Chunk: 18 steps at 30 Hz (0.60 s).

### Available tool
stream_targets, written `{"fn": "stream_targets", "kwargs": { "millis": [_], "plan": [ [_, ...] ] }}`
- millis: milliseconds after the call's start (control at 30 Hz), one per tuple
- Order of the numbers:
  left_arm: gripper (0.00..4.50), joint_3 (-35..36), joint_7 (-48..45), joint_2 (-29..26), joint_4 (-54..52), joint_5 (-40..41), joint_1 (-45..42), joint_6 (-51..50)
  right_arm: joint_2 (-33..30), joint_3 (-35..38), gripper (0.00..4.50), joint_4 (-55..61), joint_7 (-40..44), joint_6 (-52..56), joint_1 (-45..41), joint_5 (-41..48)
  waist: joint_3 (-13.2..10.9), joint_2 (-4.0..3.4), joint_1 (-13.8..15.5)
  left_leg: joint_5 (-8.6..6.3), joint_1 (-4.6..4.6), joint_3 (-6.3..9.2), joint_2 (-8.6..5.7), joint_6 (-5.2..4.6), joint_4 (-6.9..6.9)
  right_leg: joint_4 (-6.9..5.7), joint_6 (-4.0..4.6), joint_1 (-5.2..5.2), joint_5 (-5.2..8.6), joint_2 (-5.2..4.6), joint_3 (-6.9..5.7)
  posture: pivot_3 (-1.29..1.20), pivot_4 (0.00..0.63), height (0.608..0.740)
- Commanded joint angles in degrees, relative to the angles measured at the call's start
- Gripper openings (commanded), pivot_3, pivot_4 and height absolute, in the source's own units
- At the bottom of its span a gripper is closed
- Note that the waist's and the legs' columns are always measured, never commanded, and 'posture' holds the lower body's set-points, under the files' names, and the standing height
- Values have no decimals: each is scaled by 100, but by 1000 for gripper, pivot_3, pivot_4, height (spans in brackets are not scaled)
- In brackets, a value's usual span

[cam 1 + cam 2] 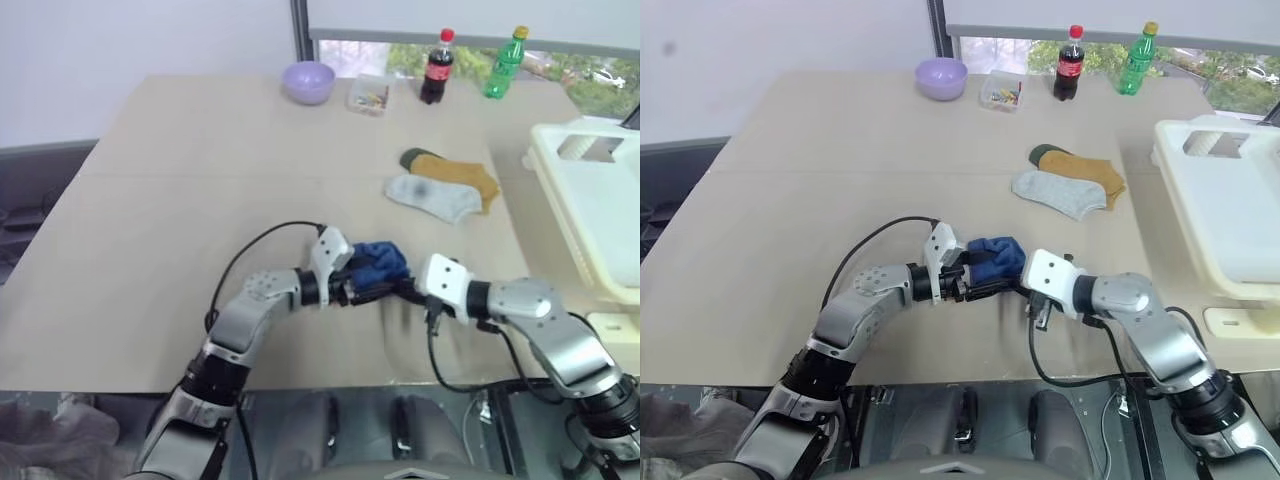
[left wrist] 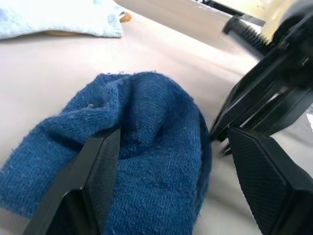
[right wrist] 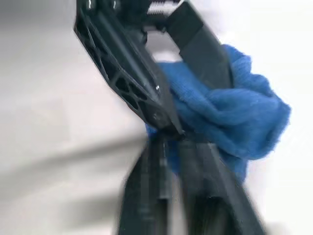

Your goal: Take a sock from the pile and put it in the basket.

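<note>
While our left gripper (image 1: 372,290) stood open around the sock (image 1: 378,264) at lower centre, our right gripper's (image 1: 405,291) fingers stayed unreadable.

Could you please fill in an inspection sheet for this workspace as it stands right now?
Surface: beige table.
Job's things: blue sock bunched between both grippers, apart from the grey sock and the mustard sock; cream basket at the table's right edge.
Clutter: lilac bowl, small clear box, cola bottle, green bottle along the far edge.
Grippers: left gripper open, fingers astride the sock; right gripper at the sock, state unclear.
Cables: black cable looping off the left arm.
Surroundings: window behind the bottles.
</note>
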State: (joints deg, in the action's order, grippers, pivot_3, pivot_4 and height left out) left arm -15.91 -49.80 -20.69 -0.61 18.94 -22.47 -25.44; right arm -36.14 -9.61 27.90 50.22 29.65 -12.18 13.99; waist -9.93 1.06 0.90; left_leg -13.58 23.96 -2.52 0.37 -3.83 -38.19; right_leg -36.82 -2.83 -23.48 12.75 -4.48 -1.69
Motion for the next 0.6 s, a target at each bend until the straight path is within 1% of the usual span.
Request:
{"fn": "stream_targets", "kwargs": {
  "millis": [33, 67, 200, 267, 367, 467, 600],
  "plan": [
    [3647, -161, -205, 42, 345, -131, 89, 122, 85, 691, 2387, 404, -264, 364, -67, 540, 6, 3, -1, 0, -2, 1, 1, -1, -2, 0, 0, 3, 0, 0, -1, 0, 150, 740],
    [3647, -42, -296, 12, 273, -41, 100, 226, 180, 731, 2514, 346, -413, 488, -126, 571, 7, 3, -2, -1, -6, 2, 2, -1, -3, 0, 2, 7, 1, -1, -1, 0, 150, 740],
    [3647, 394, -568, -232, -34, 182, 231, 581, 737, 720, 2514, -24, -1076, 952, -500, 640, 8, 5, -38, -1, -7, -1, 13, 0, -4, -3, 25, 2, 12, -20, 6, 0, 150, 740],
    [3647, 548, -758, -402, -205, 253, 355, 786, 918, 414, 2514, -338, -1167, 933, -637, 477, 8, 4, -40, -1, -4, -2, 15, 1, -3, -5, 26, -5, 12, -19, 5, 0, 150, 740],
    [3647, 565, -861, -600, -426, 102, 540, 1129, 1204, -89, 2514, -1008, -1372, 896, -844, 131, 8, 4, -50, -2, 1, -5, 16, 1, -1, -5, 27, -11, 13, -18, 7, 0, 150, 740],
    [3647, 613, -810, -800, -721, 13, 759, 1217, 1285, -451, 2514, -1280, -1253, 1139, -940, 99, 7, 2, -8, -2, 9, -7, 13, 0, -1, -3, 28, -14, 12, -25, 4, 0, 150, 740],
    [3647, 926, -616, -1039, -1214, 133, 1173, 1083, 1148, -703, 2514, -1516, -1220, 1366, -963, -71, 7, 2, -23, -8, 16, -8, 4, -9, -3, 0, 27, -19, 12, -42, 5, 0, 150, 740]
  ]
}}
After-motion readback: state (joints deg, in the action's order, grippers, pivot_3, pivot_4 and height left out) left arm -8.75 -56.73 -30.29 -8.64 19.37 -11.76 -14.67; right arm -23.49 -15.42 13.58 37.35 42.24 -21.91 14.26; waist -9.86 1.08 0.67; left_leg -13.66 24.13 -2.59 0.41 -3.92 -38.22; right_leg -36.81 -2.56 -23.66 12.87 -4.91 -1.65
